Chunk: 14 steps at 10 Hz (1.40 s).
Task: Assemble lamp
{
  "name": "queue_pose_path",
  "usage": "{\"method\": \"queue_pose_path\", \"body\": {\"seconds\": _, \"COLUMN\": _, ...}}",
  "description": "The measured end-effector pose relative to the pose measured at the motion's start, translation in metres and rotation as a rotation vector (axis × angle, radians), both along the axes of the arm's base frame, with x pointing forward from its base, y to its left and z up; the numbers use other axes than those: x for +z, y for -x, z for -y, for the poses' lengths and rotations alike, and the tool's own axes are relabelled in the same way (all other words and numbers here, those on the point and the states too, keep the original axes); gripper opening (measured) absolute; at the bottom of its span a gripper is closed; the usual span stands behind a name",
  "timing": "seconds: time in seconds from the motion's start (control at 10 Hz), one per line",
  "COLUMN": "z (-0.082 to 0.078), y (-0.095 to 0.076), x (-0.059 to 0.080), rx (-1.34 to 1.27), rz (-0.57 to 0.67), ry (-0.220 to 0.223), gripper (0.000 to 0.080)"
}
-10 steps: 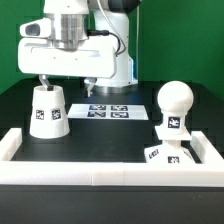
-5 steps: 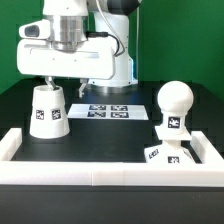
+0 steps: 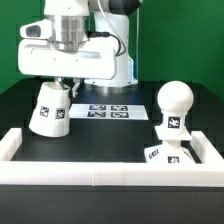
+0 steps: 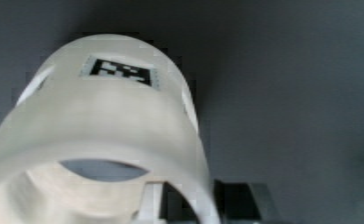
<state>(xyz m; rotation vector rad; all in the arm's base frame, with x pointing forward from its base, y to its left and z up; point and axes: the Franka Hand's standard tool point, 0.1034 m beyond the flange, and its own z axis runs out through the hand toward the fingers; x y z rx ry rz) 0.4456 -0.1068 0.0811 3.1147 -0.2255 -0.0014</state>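
Shade (image 3: 49, 113) first: 1 white truncated cone, narrow end up, leaning toward the exterior view's right rather than standing square on the black table (image 3: 100, 135). It sits at the exterior view's left, just under the arm's wrist. A black-and-white tag shows on its lower side wall. In the wrist view the shade (image 4: 108, 130) fills most of the picture — narrow hollow mouth close to the camera, tag on the far wider part.

Other lamp parts number 2, both at the exterior view's right, well apart from the shade: 1 ball-shaped bulb (image 3: 174, 100) on a short tagged neck, and 1 flat base (image 3: 165, 155) lying below it against the rail, a tag visible on it.

Gripper (image 3: 66, 88): 1, hanging right at the shade's top rim. In the wrist view 1 finger (image 4: 246, 197) lies outside the shade's wall and the other seems to be inside the mouth — the jaws look clamped on that wall.

Between the shade and the bulb lies 1 marker board (image 3: 108, 111), flat on the table. 1 long white border rail (image 3: 100, 172) runs across the front and turns up both sides.
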Motion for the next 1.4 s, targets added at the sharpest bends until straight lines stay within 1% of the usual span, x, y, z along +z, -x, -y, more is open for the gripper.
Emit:
{"method": "queue_pose_path", "body": {"seconds": 0.1, "z": -0.007, "y": -0.002, "x": 0.002, "rx": -0.001, "rz": 0.003, "ry": -0.002, "gripper": 0.0044}}
{"method": "queue_pose_path", "body": {"seconds": 0.2, "z": -0.02, "y": -0.005, "x": 0.005, "rx": -0.022, "rz": -0.001, "ry": -0.01, "gripper": 0.0044}}
{"method": "queue_pose_path", "body": {"seconds": 0.3, "z": -0.037, "y": -0.008, "x": 0.012, "rx": -0.036, "rz": -0.005, "ry": -0.022, "gripper": 0.0044}}
{"method": "queue_pose_path", "body": {"seconds": 0.4, "z": -0.057, "y": -0.013, "x": 0.024, "rx": -0.053, "rz": -0.009, "ry": -0.039, "gripper": 0.0044}}
{"method": "queue_pose_path", "body": {"seconds": 0.6, "z": -0.085, "y": -0.027, "x": 0.048, "rx": -0.071, "rz": 0.015, "ry": -0.06, "gripper": 0.0044}}
{"method": "queue_pose_path", "body": {"seconds": 0.7, "z": -0.104, "y": -0.035, "x": 0.063, "rx": -0.139, "rz": 0.009, "ry": -0.076, "gripper": 0.0044}}
{"method": "queue_pose_path", "body": {"seconds": 0.8, "z": -0.12, "y": -0.048, "x": 0.078, "rx": -0.182, "rz": 0.014, "ry": -0.085, "gripper": 0.0044}}
{"method": "queue_pose_path", "body": {"seconds": 0.9, "z": -0.128, "y": -0.059, "x": 0.085, "rx": -0.203, "rz": 0.021, "ry": -0.087, "gripper": 0.0044}}
{"method": "queue_pose_path", "body": {"seconds": 1.1, "z": -0.127, "y": -0.058, "x": 0.083, "rx": -0.194, "rz": 0.021, "ry": -0.086, "gripper": 0.0044}}
{"method": "queue_pose_path", "body": {"seconds": 1.4, "z": -0.129, "y": -0.057, "x": 0.085, "rx": -0.193, "rz": 0.014, "ry": -0.088, "gripper": 0.0044}}
